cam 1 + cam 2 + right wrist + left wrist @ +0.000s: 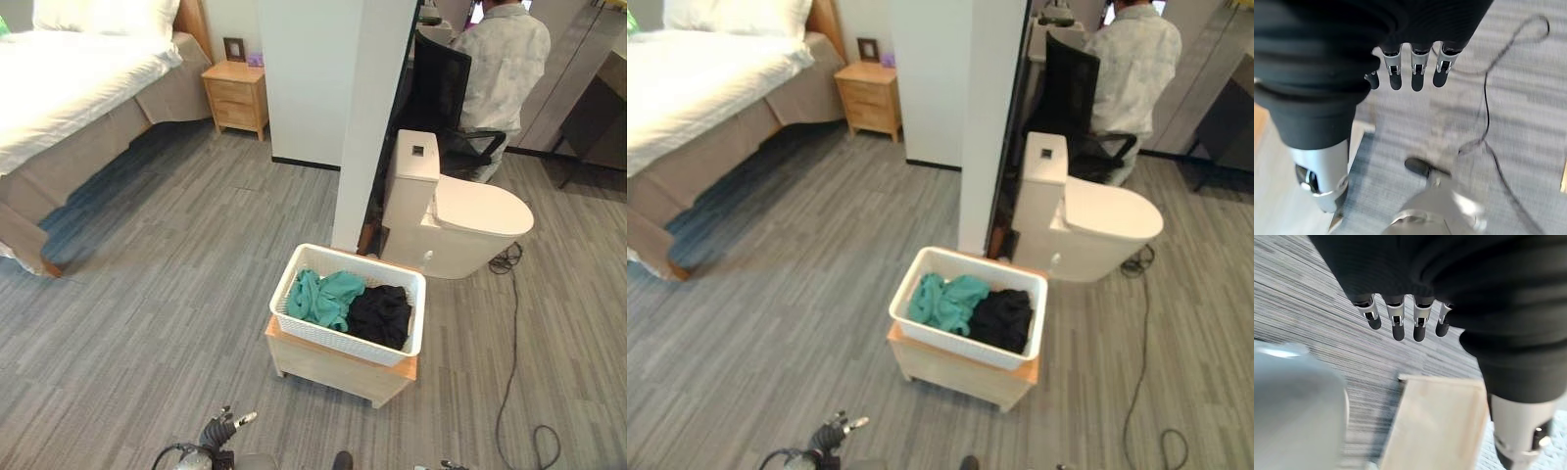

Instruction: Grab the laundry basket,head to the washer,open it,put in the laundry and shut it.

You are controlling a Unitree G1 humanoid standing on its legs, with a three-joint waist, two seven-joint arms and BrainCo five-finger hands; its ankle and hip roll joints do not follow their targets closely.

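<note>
A white laundry basket point(294, 276) sits on a low wooden stand point(333, 370) in the middle of the floor. Inside it lie a teal garment point(323, 297) and a black garment point(382, 313). My left hand point(223, 428) hangs at the view's lower edge, short of the stand and to its left. In the left wrist view the left hand point(1396, 318) has relaxed, straight fingers that hold nothing, and the stand's pale wood point(1440, 421) shows beyond them. My right hand point(1415, 73) hangs over grey floor with straight fingers, holding nothing.
A white pillar point(377, 117) stands just behind the basket, with a white toilet point(460, 220) to its right. A person on a black chair point(441, 93) sits at the back right. A bed point(69, 108) and a wooden nightstand point(235, 96) are at the back left.
</note>
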